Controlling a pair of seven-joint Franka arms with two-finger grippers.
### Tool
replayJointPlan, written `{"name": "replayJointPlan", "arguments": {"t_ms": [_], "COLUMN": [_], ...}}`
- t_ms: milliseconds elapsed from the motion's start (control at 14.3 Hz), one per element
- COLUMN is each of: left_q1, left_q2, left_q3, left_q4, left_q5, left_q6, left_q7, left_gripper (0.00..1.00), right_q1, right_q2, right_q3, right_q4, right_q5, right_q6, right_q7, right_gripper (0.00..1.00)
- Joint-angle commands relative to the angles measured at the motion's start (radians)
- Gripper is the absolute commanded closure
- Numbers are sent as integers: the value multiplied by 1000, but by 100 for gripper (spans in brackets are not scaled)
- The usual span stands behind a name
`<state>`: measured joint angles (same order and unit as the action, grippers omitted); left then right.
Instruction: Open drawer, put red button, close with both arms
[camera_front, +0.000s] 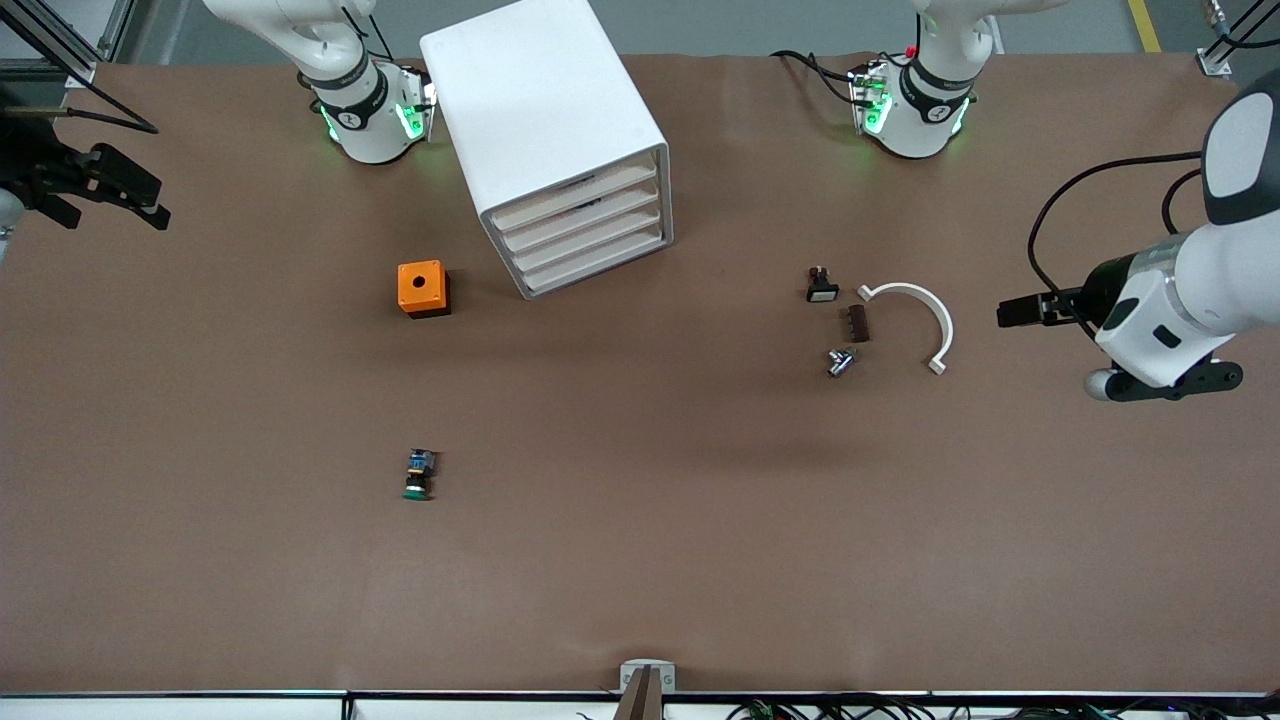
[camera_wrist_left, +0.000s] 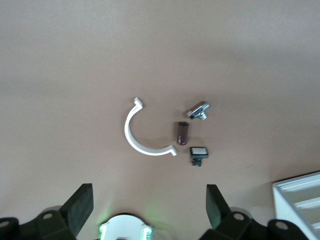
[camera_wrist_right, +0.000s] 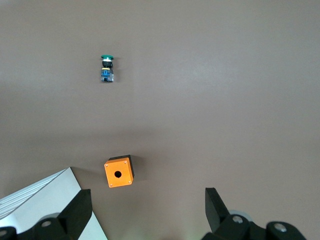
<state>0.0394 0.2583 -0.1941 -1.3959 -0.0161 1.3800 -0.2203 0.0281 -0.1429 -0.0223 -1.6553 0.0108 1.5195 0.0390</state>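
Note:
The white cabinet (camera_front: 545, 110) stands between the arms' bases, its four drawers (camera_front: 588, 236) all pushed in. One of its corners shows in the left wrist view (camera_wrist_left: 300, 200) and in the right wrist view (camera_wrist_right: 37, 202). The red button is not in view. My left gripper (camera_wrist_left: 148, 192) hangs open and empty high over the left arm's end of the table; that arm's hand (camera_front: 1160, 320) shows at the edge of the front view. My right gripper (camera_wrist_right: 147, 197) hangs open and empty high over the right arm's end, beside the cabinet.
An orange box with a round hole (camera_front: 423, 288) sits beside the cabinet. A green-capped switch (camera_front: 420, 475) lies nearer the camera. Toward the left arm's end lie a black switch with a white face (camera_front: 822, 287), a brown piece (camera_front: 857, 323), a metal part (camera_front: 841, 361) and a white arc (camera_front: 915, 320).

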Motion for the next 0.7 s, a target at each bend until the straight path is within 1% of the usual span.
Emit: {"name": "replayJointPlan", "arguments": {"t_ms": [0,70,280,350,420,631], "left_q1": [-42,-47,-46,-42,-41,-30], "left_q2": [-154,-200,-354,-388,-411,-418], "left_q3": [63,82,85,85,85,85], "left_q4": [-194,-263,-502,-550,-580,-562], "left_q5": [28,28,28,28,28,28], "left_q6": [78,123,295,338,365,390], "left_q7": [62,79,99,99,99,99], "left_gripper": [1,1,1,1,1,1], "right_q1": [19,21,18,18,18,18], "right_q2": [-24,-24,-23,-23,-24,-24], "right_q3": [1,1,-2,-2,-2,-2], "right_q4": [-18,-17,-17,-17,-17,-17], "right_q5": [-22,-35,-35,-34,-28,-12], "right_q6": [1,1,5,7,7,5], "right_q7": [-17,-34,-59,-59,-59,-45], "right_gripper": [0,0,0,0,0,0]}}
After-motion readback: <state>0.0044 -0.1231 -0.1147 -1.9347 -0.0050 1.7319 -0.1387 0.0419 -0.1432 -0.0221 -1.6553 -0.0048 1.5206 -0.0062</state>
